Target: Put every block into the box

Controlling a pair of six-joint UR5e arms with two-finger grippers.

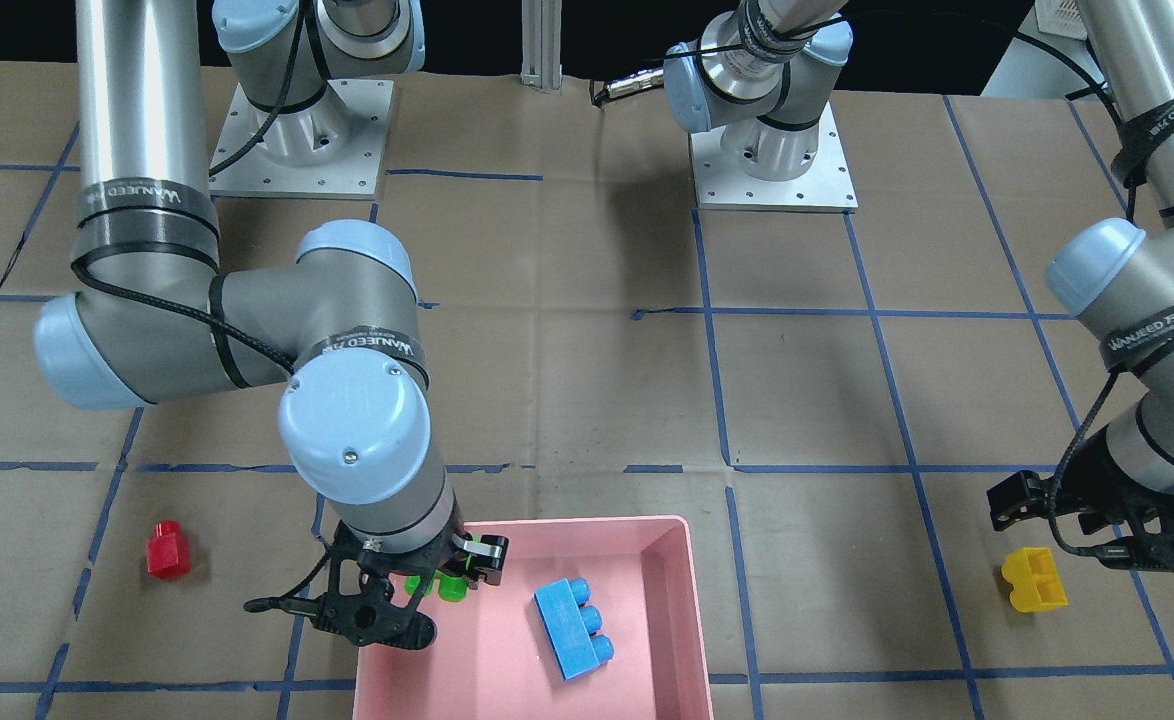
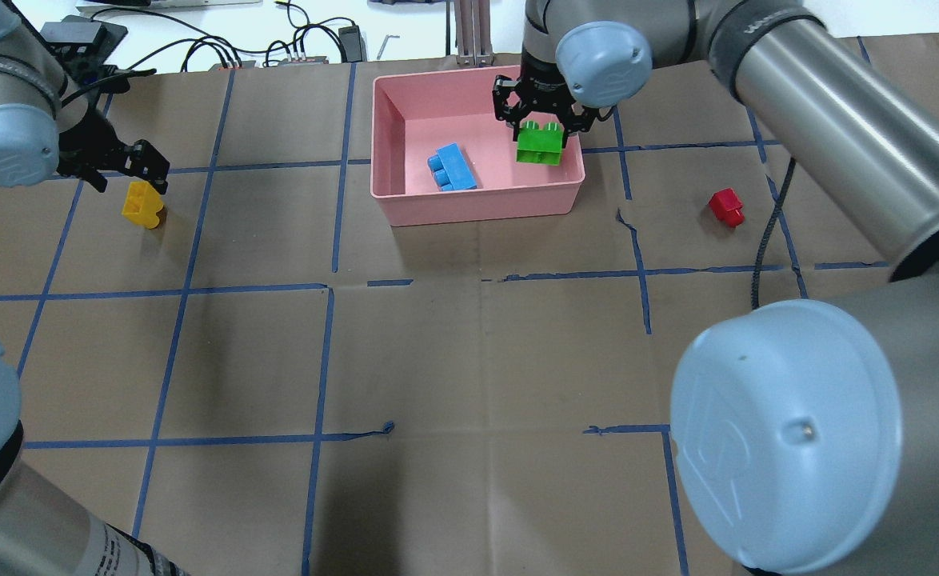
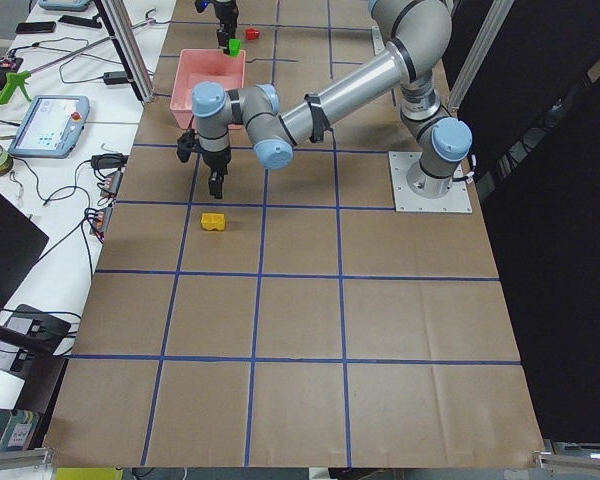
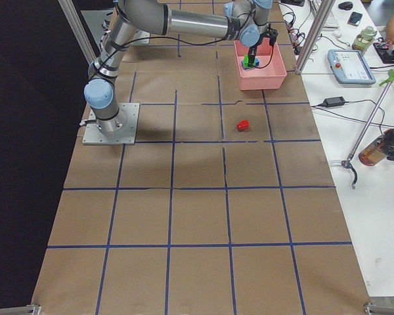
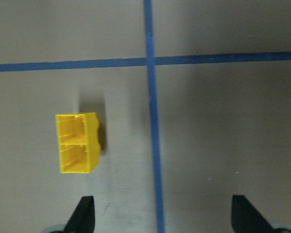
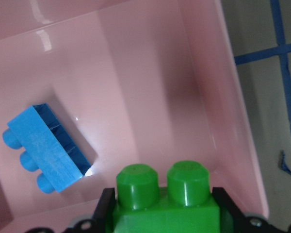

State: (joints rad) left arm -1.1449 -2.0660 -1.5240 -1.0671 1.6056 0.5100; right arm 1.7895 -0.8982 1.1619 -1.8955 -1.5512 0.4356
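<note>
Your right gripper (image 2: 541, 132) was pinched on the green block (image 2: 539, 146), one black finger pressed against each end, with the two round studs poking out beyond the fingertips. It held that block over the inside of the pink box (image 2: 477, 210), close to one side wall. The box is a shallow rectangular tray of glossy plastic with sloped walls and a flat rim. In it, just beside the gripper, lay the blue block (image 2: 453, 167), tipped on its side on the tray floor. Its three studs pointed sideways and its hollow underside showed in the right wrist view. The red block (image 2: 726, 206), small and with a single stud, sat outside the box on the brown paper table cover (image 2: 469, 360) with its blue tape grid, beyond the wall nearest the gripper and well apart from it.

Your left gripper (image 5: 166, 213) was spread wide over the paper with nothing between its fingers. The yellow block (image 5: 77, 143) lay just ahead of one fingertip, untouched, its open two-cell underside facing the wrist camera.
</note>
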